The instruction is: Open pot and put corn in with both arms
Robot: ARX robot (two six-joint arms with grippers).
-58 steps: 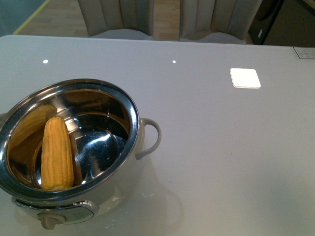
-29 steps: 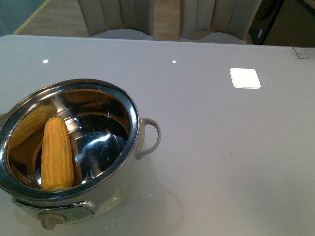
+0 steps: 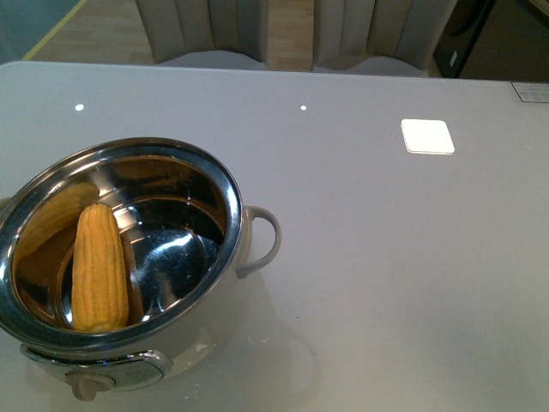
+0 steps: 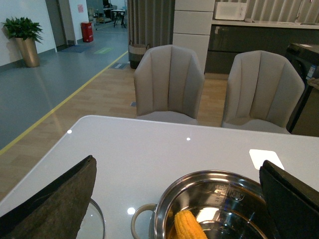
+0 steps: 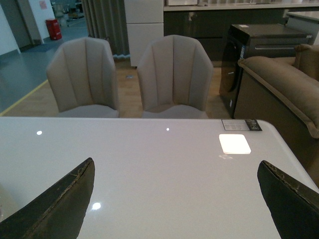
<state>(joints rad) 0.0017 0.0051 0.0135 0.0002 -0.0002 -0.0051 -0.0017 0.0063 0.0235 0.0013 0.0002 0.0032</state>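
Note:
The pot stands uncovered at the table's near left, cream-white outside and shiny steel inside. The yellow corn lies in it a little left of centre, its tapered end pointing away from me. In the left wrist view the pot and the corn lie below my open left gripper, whose jaws stand wide apart with nothing between them. My right gripper is open too, over bare table. Neither arm shows in the front view.
A glass lid's rim shows beside the pot in the left wrist view. A bright white square lies on the grey table at the far right. Two beige chairs stand behind the far edge, and a sofa sits off to the right.

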